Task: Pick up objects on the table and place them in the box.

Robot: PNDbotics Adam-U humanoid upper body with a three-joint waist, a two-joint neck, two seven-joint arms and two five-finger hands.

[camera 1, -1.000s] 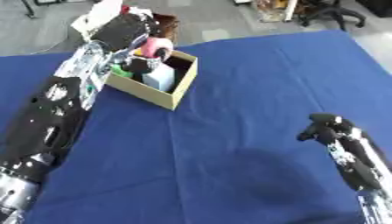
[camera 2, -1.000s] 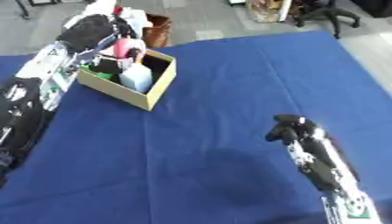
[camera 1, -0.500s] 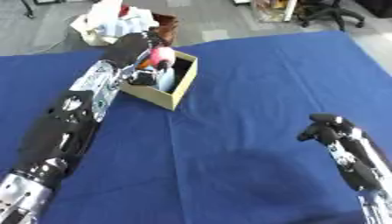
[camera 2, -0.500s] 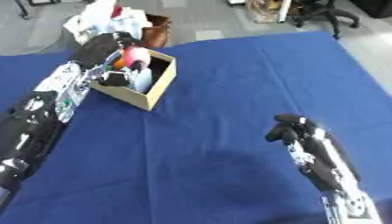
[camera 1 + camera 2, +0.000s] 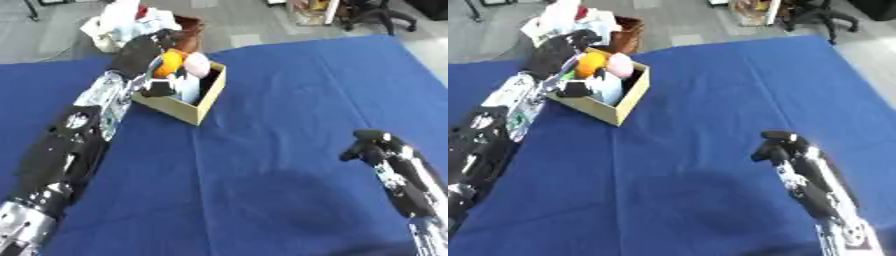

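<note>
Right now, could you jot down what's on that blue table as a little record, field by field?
surface: table covered in blue cloth
box: cardboard, open top, far left of the cloth
in the box: an orange round thing, a pink round thing, a pale thing
left hand: at the box's left side, by the orange thing
right hand: low on the right, fingers curled, holding nothing

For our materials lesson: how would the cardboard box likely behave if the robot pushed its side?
The box would probably slide on the blue cloth, since it sits flat. Its open top, crowded with an orange object, suggests it might tip if pushed high.
</note>
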